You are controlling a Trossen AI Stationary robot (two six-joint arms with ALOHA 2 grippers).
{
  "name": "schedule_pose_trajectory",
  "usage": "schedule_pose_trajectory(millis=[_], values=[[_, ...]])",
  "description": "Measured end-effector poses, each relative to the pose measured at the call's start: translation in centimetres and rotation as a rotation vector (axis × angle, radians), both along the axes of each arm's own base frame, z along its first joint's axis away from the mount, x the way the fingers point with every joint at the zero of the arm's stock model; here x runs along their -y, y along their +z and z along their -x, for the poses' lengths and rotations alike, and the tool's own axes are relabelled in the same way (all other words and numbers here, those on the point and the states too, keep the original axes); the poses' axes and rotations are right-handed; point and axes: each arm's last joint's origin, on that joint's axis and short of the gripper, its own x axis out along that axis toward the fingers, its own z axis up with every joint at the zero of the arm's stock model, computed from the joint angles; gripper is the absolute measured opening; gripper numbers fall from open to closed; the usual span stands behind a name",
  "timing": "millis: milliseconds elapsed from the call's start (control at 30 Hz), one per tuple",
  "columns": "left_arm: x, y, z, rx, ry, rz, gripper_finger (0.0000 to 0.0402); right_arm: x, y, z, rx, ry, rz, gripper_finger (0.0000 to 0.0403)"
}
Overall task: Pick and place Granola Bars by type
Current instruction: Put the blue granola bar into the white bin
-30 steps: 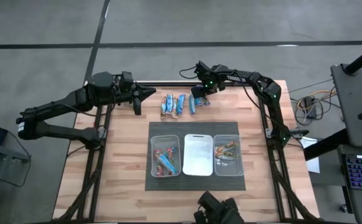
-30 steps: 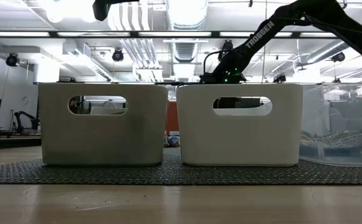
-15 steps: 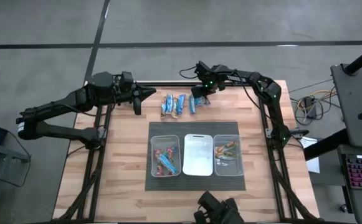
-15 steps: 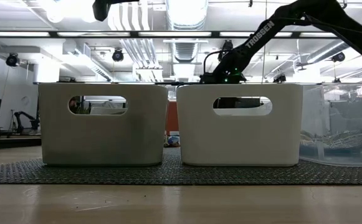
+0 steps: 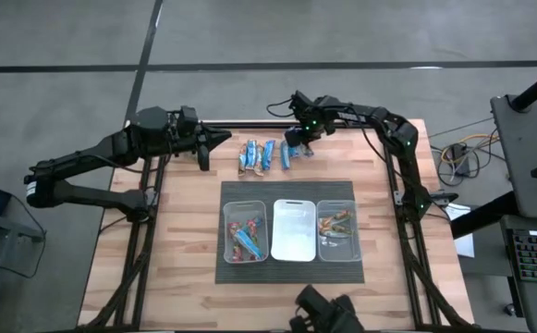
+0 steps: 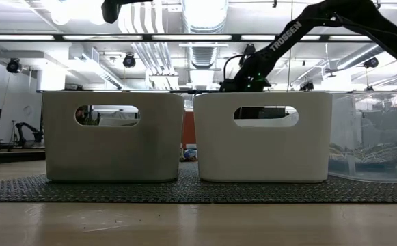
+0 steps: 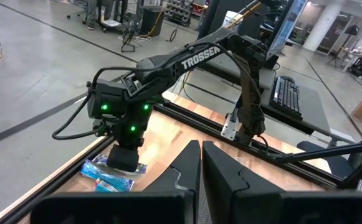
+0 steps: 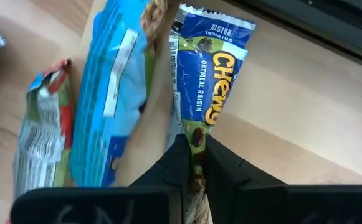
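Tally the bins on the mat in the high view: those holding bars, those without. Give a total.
Bins holding bars: 2 (left bin, right bin)
Bins with no bars showing: 1 (middle bin)
Total: 3

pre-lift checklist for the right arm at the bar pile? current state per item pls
1. Right gripper closed on a bar: ok, fingers pinch the blue oatmeal raisin bar.
2. Only one bar pinched: cannot tell; another blue bar lies right against it.
3. Bar lifted off the table: not ok, it lies on the wood.
4. Left gripper out of the way: ok, shut, parked left of the loose bars.
5. Middle bin free: ok, looks empty.
6. Matching bin: cannot tell.
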Motion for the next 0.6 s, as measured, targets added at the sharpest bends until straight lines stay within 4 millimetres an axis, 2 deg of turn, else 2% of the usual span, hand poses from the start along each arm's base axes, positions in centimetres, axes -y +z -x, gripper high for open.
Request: schedule_pose_trajectory(millis=[200, 367, 467, 600], values=[[0.0, 0.0, 0.0, 0.0, 0.0, 0.001, 0.0, -0.7, 2.9, 0.8, 0.016, 0.042, 0.022, 0.0027], [0.0, 0.0, 0.0, 0.0, 0.0, 0.001, 0.0, -2.2, 6.8, 1.3, 0.072, 0.087, 0.056, 0.0027], [0.0, 0.0, 0.0, 0.0, 0.0, 0.0, 0.0, -4.2, 9.6, 1.4, 0.122, 0.149, 0.097, 0.0027], [0.0, 0.0, 0.0, 0.0, 0.0, 0.0, 0.0, -7.8, 13.5, 1.1, 0.211, 0.238, 0.162, 0.0027]])
